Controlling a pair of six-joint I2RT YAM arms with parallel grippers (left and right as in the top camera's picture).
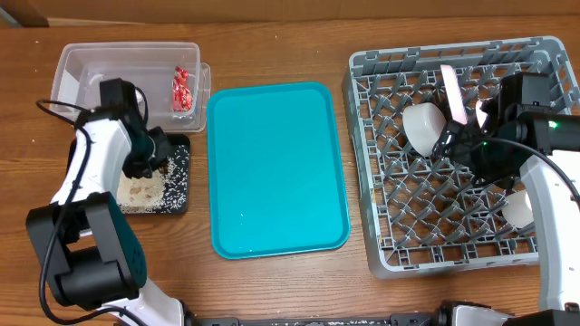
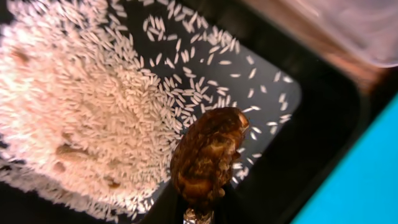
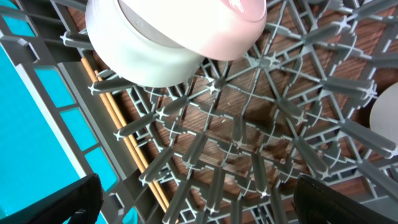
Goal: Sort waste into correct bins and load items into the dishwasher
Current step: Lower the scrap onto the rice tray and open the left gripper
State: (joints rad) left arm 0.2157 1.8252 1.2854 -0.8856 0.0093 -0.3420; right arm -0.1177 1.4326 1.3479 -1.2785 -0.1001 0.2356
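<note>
**Operator:** Report the left jaws.

**Technician:** They are clenched nearly shut on the brown scrap. The brown scrap [image 2: 208,155] shows over the black tray [image 2: 311,137], beside the rice [image 2: 81,106]. It probably belongs there, with the food waste.

**Operator:** And the right jaws?

**Technician:** Released, spread wide and empty above the dish rack [image 3: 249,143]. The white bowl [image 3: 161,43] rests tilted on the lattice just ahead. The chopsticks [image 3: 118,134] lie low near the rack wall.

Overhead downward, wrists near black tray [image 2: 311,143], rack [image 3: 267,61]
</note>
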